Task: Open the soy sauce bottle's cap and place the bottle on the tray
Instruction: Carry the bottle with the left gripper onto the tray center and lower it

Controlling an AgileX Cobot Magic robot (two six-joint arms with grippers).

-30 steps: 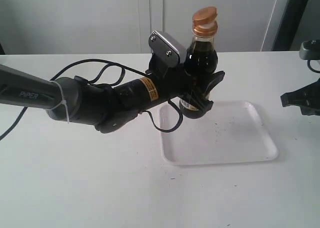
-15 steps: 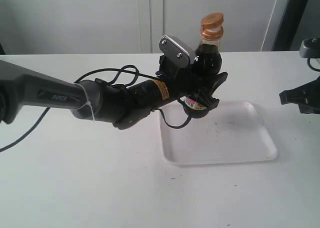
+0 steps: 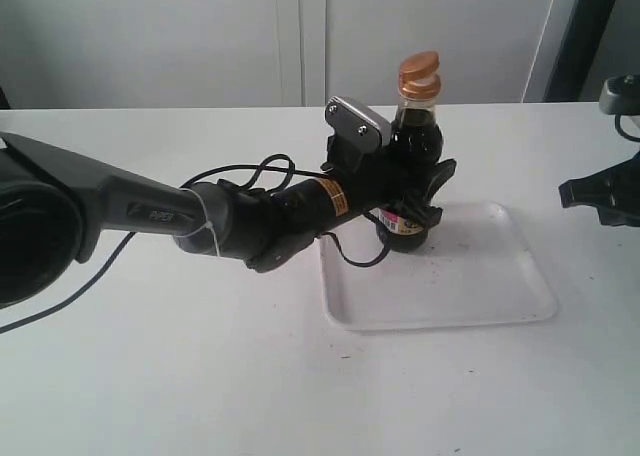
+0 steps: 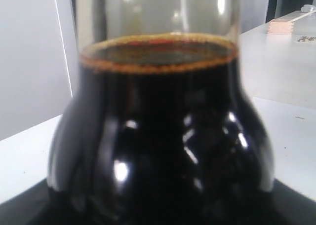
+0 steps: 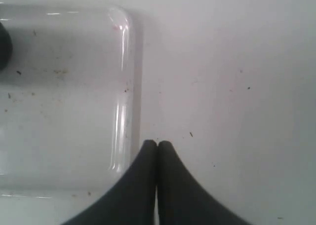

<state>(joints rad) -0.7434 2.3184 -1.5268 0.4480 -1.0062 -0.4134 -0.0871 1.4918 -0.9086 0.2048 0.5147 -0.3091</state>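
- Left gripper has its jaws clamped round the lower body of the bottle, which stands upright.
- Bottle's at about 10 o'clock of the tray, base right at the tray floor; can't tell if it's touching.
- Cap looks flipped up.
- Right gripper is closed tight on nothing, at the tray's 3 o'clock side.

I count one soy sauce bottle with one cap, one tray, one table, and my two grippers, left gripper and right gripper.
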